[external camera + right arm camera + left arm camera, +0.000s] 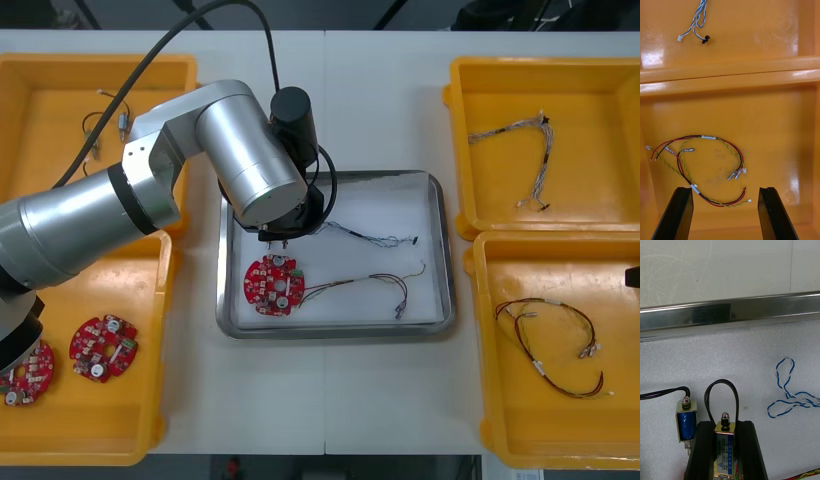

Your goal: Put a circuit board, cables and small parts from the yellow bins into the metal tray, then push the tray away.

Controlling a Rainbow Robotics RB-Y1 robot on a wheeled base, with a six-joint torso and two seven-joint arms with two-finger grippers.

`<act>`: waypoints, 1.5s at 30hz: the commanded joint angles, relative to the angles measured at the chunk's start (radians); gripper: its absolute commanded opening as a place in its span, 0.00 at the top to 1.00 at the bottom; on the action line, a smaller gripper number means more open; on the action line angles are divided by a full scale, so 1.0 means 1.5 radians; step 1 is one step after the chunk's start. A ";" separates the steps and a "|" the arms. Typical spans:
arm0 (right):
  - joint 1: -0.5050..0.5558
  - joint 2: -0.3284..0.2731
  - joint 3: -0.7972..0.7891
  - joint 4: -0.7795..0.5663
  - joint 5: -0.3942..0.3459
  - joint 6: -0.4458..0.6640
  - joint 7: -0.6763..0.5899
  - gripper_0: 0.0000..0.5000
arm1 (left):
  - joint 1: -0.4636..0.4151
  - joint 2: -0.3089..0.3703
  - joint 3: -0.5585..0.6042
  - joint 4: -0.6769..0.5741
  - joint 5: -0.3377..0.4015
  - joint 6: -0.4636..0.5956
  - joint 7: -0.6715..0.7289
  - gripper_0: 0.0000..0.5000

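Observation:
My left gripper (725, 424) is shut on a small metal part (725, 440) with a blue and white label and a looped black cable, held low over the white inside of the metal tray (436, 250). A second such metal part (686, 422) lies beside the left finger. In the front view the left gripper (277, 238) sits under its wrist at the tray's left side, just above a red circuit board (273, 285). A blue and white cable (375, 238) and a red and yellow cable (372, 284) also lie in the tray. My right gripper (726, 204) stands open above a red and yellow cable (703, 165) in an orange-looking bin.
Two circuit boards (103, 347) lie in the near left bin (150, 420). The far left bin (40, 110) holds small metal parts with black cables. The far right bin (600, 80) has a blue and white cable (530, 150); the near right bin (490, 400) has a red and yellow cable (555, 345).

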 commanded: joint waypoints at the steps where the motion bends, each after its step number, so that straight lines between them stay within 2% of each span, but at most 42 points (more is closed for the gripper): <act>1: 0.011 -0.023 -0.020 -0.024 -0.006 0.002 -0.018 0.00 | -0.032 -0.016 -0.007 -0.004 -0.008 -0.011 0.061 0.00; 10: 0.012 -0.023 -0.011 -0.033 -0.005 0.002 -0.024 0.00 | -0.033 -0.016 0.007 -0.006 -0.008 -0.006 0.080 0.00; 15: 0.012 -0.025 -0.002 -0.044 -0.006 0.002 -0.026 0.00 | -0.033 -0.014 0.059 -0.021 0.002 0.044 0.069 0.00; 22: 0.011 -0.025 0.013 -0.062 -0.019 0.002 -0.027 0.00 | -0.032 0.014 0.162 -0.064 0.038 0.151 0.010 0.00; 29: 0.006 -0.032 0.068 -0.103 -0.031 0.002 -0.034 0.00 | -0.030 0.062 0.269 -0.117 0.079 0.272 -0.071 0.00; 34: -0.020 -0.043 0.127 -0.121 -0.053 0.002 -0.036 0.00 | 0.000 0.109 0.359 -0.164 0.109 0.336 -0.137 0.00; 39: -0.063 -0.055 0.191 -0.122 -0.081 0.002 -0.037 0.00 | 0.053 0.159 0.427 -0.211 0.133 0.336 -0.201 0.00; 45: -0.129 -0.065 0.310 -0.122 -0.090 0.002 -0.033 0.00 | 0.132 0.226 0.512 -0.259 0.168 0.336 -0.272 0.00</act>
